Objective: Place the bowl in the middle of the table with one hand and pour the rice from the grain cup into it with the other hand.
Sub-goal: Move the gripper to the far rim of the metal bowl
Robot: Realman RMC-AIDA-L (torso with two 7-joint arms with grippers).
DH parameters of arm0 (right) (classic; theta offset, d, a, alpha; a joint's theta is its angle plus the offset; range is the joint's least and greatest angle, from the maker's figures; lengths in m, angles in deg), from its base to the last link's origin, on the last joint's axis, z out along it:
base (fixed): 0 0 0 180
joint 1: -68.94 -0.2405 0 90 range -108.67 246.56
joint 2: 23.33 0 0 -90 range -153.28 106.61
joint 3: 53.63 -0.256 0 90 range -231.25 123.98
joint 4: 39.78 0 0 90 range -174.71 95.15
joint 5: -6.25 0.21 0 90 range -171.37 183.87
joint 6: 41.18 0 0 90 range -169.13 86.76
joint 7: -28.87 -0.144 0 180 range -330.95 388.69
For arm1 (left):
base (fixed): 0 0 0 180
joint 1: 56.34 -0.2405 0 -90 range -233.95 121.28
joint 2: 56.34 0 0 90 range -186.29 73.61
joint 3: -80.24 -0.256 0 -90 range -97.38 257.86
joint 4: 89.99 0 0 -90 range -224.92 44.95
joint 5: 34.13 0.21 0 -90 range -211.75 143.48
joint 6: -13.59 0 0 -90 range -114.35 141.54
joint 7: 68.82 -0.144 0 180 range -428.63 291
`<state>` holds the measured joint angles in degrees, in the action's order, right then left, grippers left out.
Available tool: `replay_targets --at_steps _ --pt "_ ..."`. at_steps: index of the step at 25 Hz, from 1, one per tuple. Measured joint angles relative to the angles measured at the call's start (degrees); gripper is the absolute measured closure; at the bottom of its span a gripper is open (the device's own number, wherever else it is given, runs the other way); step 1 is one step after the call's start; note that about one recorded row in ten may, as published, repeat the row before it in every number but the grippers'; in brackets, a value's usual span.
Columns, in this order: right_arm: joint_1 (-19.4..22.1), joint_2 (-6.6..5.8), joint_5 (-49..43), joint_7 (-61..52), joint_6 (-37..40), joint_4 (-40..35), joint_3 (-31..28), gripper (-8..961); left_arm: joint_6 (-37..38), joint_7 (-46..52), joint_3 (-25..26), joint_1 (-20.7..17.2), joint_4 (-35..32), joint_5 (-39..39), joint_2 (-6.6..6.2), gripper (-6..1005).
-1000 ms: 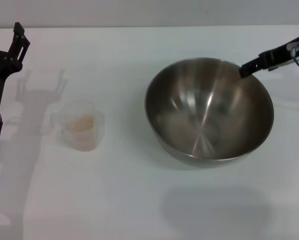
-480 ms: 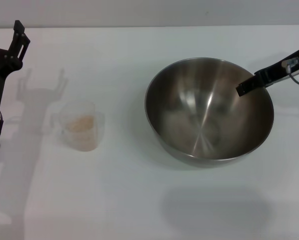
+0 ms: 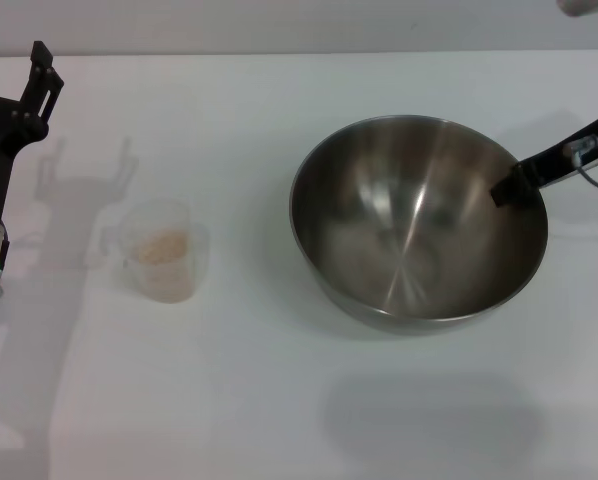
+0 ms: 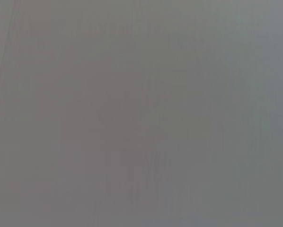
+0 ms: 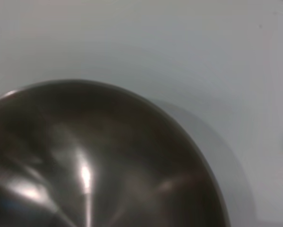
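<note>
The steel bowl (image 3: pixel 419 225) stands upright on the white table (image 3: pixel 279 400), right of the middle. It is empty, and its inside fills the lower part of the right wrist view (image 5: pixel 84 170). My right gripper (image 3: pixel 505 192) reaches in from the right edge, its black tip just inside the bowl's right rim. The clear grain cup (image 3: pixel 162 250) stands upright at the left with pale rice (image 3: pixel 162 245) in it. My left gripper (image 3: pixel 37 85) hangs at the far left edge, behind and left of the cup, and holds nothing. Its shadow shows two prongs spread apart.
The left wrist view shows only flat grey. The table's far edge (image 3: pixel 279 53) runs along the top of the head view. Bare white tabletop lies between the cup and the bowl and in front of both.
My right gripper's tip has moved from the bowl's far right rim toward me along the right rim. The bowl, the cup and the left arm have not moved.
</note>
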<state>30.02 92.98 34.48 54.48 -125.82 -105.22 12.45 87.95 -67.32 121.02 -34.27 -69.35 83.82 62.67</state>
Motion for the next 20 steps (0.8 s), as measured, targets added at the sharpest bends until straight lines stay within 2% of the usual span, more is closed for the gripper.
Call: replay_targets --at_steps 5,11,16,20 --pt "0.1 1.0 -0.8 1.2 -0.1 -0.3 0.0 605 0.1 0.0 0.0 -0.1 0.0 0.0 0.0 131" --pt "0.3 1.19 -0.8 2.2 0.0 -0.7 -0.2 819 0.6 0.0 0.0 -0.2 0.0 0.1 0.03 131" --pt "0.7 1.2 -0.8 2.7 0.7 -1.1 -0.5 913 0.8 0.0 0.0 -0.2 0.1 0.3 0.07 131" --pt "1.6 1.27 -0.8 2.7 1.1 -3.5 -1.3 916 0.8 0.0 -0.2 -0.2 0.1 0.5 0.08 131"
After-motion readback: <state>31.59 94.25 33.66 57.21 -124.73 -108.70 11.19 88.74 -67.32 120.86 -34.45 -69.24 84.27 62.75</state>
